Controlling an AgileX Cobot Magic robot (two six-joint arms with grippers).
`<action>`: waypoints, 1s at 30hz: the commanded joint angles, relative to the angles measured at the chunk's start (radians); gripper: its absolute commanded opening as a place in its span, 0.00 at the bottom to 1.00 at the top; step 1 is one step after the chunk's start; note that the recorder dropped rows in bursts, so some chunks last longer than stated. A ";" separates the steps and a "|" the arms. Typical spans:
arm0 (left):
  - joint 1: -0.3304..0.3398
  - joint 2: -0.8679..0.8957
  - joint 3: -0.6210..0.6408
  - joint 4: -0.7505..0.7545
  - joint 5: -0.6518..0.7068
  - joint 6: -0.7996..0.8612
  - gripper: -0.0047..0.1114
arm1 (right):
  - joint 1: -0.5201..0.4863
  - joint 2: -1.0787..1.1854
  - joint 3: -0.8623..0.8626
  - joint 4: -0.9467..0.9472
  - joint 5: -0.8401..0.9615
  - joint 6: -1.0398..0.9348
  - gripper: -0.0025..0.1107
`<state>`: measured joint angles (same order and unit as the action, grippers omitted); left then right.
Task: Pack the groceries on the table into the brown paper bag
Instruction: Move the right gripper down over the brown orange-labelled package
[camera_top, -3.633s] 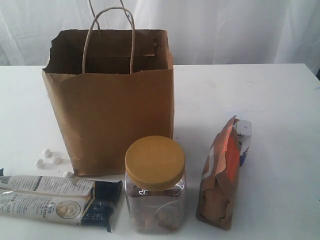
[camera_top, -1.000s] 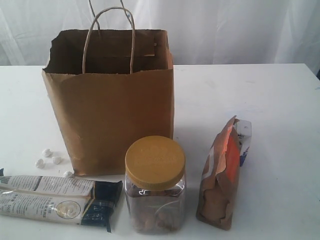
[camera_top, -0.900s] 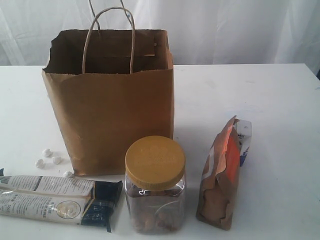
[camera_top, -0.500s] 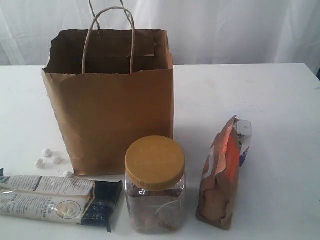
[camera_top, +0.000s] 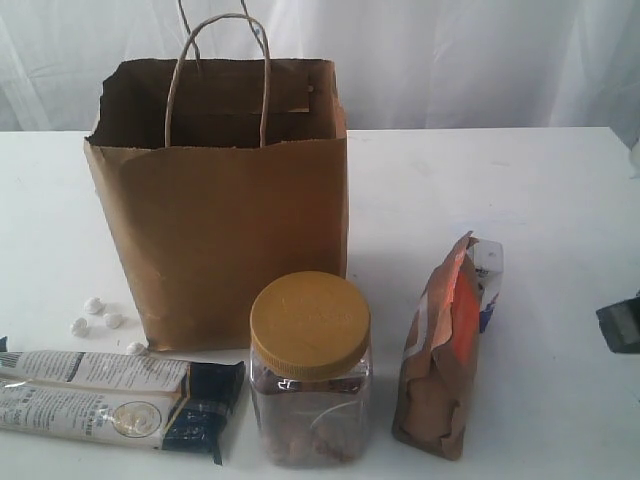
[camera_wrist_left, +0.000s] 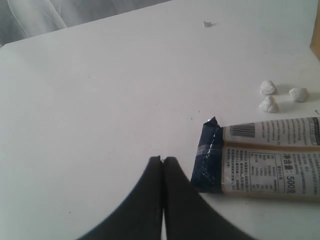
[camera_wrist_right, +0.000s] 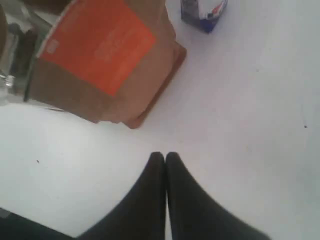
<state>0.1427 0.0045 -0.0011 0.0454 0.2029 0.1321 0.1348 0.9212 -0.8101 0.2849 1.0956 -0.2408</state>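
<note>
Left gripper (camera_wrist_left: 162, 160) tips pressed together, empty, near twin packet (camera_wrist_left: 265, 165), right gripper (camera_wrist_right: 164, 156) likewise closed, by pouch (camera_wrist_right: 105, 60) and carton (camera_wrist_right: 202, 12) — exterior alone shows one paper bag (camera_top: 225, 220) upright on table (camera_top: 520, 180), one jar (camera_top: 310, 365) before it, four white lumps (camera_top: 93, 305).

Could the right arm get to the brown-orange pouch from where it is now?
Probably yes: only bare table lies between the right gripper and the brown-orange pouch, though its jaws are shut and must open first.
</note>
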 joint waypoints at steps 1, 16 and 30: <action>-0.004 -0.005 0.001 -0.006 0.022 -0.036 0.04 | 0.053 -0.023 -0.076 0.025 -0.005 0.044 0.02; -0.004 -0.005 0.001 -0.233 -0.015 -0.132 0.04 | 0.095 -0.021 -0.107 0.540 -0.344 -0.226 0.02; -0.004 -0.005 0.001 -0.233 -0.015 -0.132 0.04 | 0.097 -0.021 -0.211 0.522 -0.237 -0.185 0.02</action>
<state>0.1427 0.0045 -0.0011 -0.1759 0.1973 0.0091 0.2292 0.9040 -0.9710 0.8052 0.8578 -0.4540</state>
